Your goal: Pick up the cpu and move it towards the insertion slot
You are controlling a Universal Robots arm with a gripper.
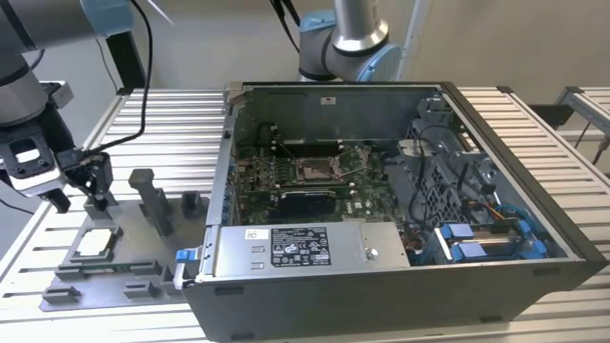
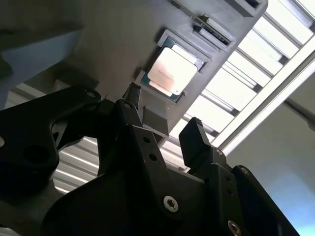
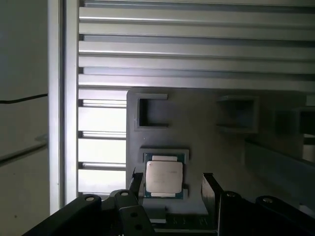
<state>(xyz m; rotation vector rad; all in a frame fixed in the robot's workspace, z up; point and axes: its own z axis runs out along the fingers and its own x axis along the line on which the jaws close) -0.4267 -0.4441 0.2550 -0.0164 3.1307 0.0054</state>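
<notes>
The cpu [image 1: 96, 243] lies flat in a shallow recess of the grey fixture plate [image 1: 96, 289], near the exterior view's left. Its silvery face shows in both wrist views [image 2: 172, 73] [image 3: 164, 178]. My gripper [image 1: 78, 196] hangs above the plate, just beyond the cpu and apart from it. It is open [image 2: 162, 115], with nothing between its fingers [image 3: 209, 184]. In the first wrist view the chip appears in the gap ahead of my gripper [image 3: 172, 184]. The insertion slot [image 1: 315, 169] sits on the green board inside the open computer case, far to the exterior view's right of the gripper.
The case wall [image 1: 221, 179] rises between the fixture plate and the slot. Tall grey fixture blocks [image 1: 153, 200] stand beside the cpu. A power supply [image 1: 305, 246] and a blue-latched drive cage fill the case's near side. A second arm's base [image 1: 348, 43] stands behind the case.
</notes>
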